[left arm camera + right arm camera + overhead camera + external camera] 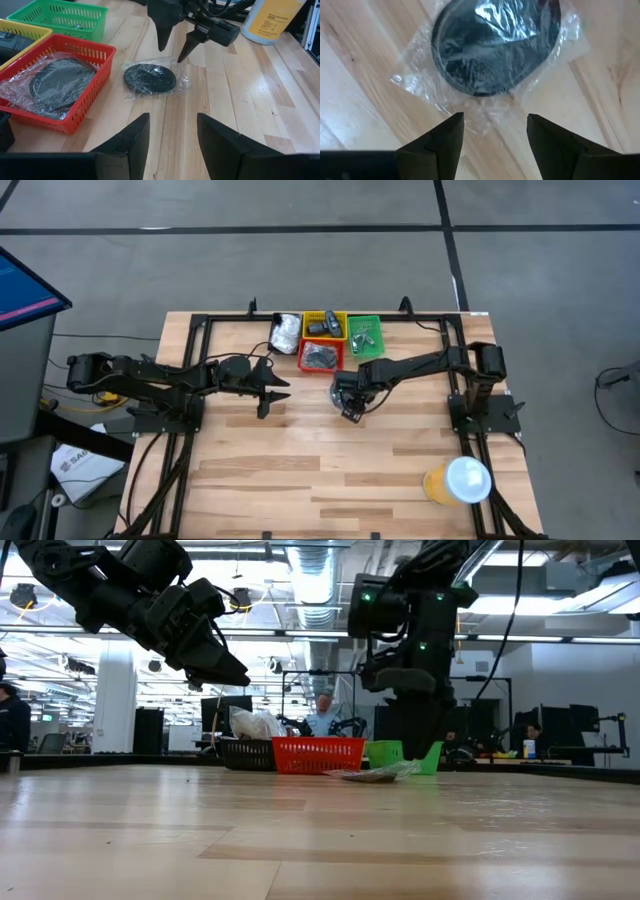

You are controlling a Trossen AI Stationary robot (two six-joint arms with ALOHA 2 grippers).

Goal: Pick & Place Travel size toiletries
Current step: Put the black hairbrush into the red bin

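A dark round disc (150, 78) sealed in clear crinkly plastic lies flat on the wooden worktop (330, 470), just beside the red bin (60, 80), which itself holds more wrapped dark discs (52, 85). The right hand (347, 402) is down at the worktop beside the loose disc (495, 42), its two fingers (432, 142) spread apart and grasping nothing, their tips clear of the wrapping. The left hand (270, 392) waits off to the side over bare worktop, raised above the surface, fingers parted and empty, pointing toward the disc. Beyond the red bin stand a yellow bin (325, 325) and a green bin (364, 333); an orange cup with a white lid (458, 481) sits near the worktop's edge, well apart.
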